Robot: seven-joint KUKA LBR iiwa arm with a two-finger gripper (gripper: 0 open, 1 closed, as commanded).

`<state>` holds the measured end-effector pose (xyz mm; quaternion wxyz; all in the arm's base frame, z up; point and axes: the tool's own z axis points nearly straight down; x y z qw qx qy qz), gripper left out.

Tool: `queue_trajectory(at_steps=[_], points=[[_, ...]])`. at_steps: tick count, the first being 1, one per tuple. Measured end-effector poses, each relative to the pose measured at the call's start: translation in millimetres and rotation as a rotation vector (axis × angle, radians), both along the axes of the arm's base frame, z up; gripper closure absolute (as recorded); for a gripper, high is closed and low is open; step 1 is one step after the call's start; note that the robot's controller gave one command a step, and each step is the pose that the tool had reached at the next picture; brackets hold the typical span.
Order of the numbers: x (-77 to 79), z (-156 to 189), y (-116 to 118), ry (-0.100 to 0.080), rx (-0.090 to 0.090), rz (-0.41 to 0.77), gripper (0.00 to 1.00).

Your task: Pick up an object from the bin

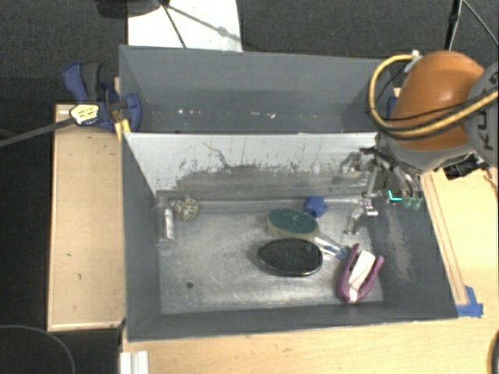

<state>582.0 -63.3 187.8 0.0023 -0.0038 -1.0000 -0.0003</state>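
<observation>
My gripper [382, 211] hangs at the bin's right side near the back wall, open with nothing between its fingers. Just left of it and lower lies a small blue block [315, 206]. A round green sponge-like pad [292, 223] sits beside the block, and a black oval disc [290, 257] lies in front of that. A purple and white folded thing [359, 276] lies below the gripper by the right wall, with a thin pale-blue stick [330, 247] between it and the disc.
At the bin's left end lie a speckled pebble-like lump [186, 207] and a clear small tube [165, 225]. The arm with its orange cover and yellow cable stands over the bin's right rim.
</observation>
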Motion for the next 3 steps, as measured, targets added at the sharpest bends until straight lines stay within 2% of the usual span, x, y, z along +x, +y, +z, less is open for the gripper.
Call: queue_trajectory(at_steps=[1, 2, 3], points=[[6.9, -83, 20, -0.032, -0.003, 0.111, 0.0], [-18.8, -83, 76, -0.005, 0.003, 0.515, 0.0], [-42.7, -38, 94, -0.011, 0.001, 0.684, 0.0]])
